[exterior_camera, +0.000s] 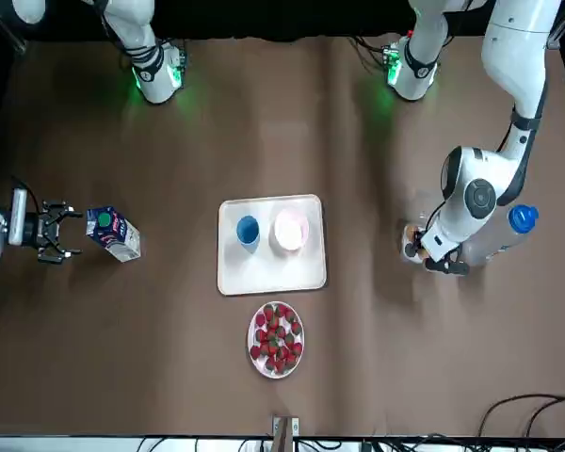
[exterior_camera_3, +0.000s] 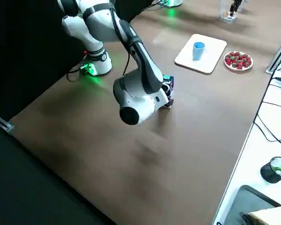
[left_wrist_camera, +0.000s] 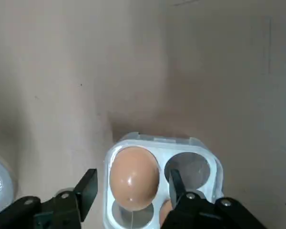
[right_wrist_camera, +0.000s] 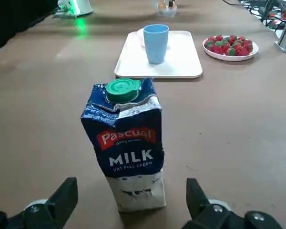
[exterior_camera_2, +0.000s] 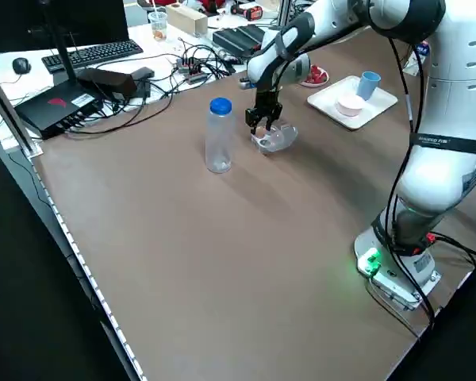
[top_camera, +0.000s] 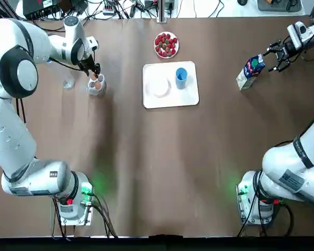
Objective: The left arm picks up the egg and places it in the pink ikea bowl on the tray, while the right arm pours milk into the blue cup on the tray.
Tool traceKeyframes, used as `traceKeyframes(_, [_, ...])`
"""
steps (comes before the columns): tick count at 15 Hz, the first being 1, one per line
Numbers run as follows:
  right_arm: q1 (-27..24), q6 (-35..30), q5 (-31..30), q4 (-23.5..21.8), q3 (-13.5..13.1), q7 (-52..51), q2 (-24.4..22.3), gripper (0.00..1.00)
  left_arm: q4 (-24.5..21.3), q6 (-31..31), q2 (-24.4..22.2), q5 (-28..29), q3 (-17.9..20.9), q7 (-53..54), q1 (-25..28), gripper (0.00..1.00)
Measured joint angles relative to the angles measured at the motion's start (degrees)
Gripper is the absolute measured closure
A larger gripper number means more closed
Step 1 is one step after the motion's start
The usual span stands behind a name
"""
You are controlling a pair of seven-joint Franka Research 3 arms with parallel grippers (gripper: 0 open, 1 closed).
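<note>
Brown cloth covers the whole table, with cables along the upper edge of the overhead view. At the upper left of that view the left gripper point(top_camera: 94, 73) hangs over a clear egg holder point(top_camera: 97, 87). Its fingers are spread on either side of the brown egg point(left_wrist_camera: 133, 177) and do not touch it. At the upper right the right gripper point(top_camera: 272, 57) is likewise spread wide. The milk carton point(top_camera: 250, 72) stands upright just ahead of its fingers, ungripped, with its green cap on.

Both arms appear to be at the reach, with neither grasp made. Next the left fingers need to close gently on the egg, lift it straight out of its cup, and carry it across to the pink bowl point(exterior_camera: 291, 229). That bowl sits on the white tray point(top_camera: 170, 102) at upper centre, beside the blue cup point(top_camera: 181, 76). The right gripper must move forward, clamp the carton's sides, and then take it to the cup.
</note>
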Motion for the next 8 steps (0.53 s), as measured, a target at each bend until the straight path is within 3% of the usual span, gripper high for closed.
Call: traceKeyframes(8, [-0.4,-2.8,0.8,0.2,0.3,-0.5,5.3,0.0,0.0,0.3,0.1,0.0,0.0,-0.4,0.0,0.39])
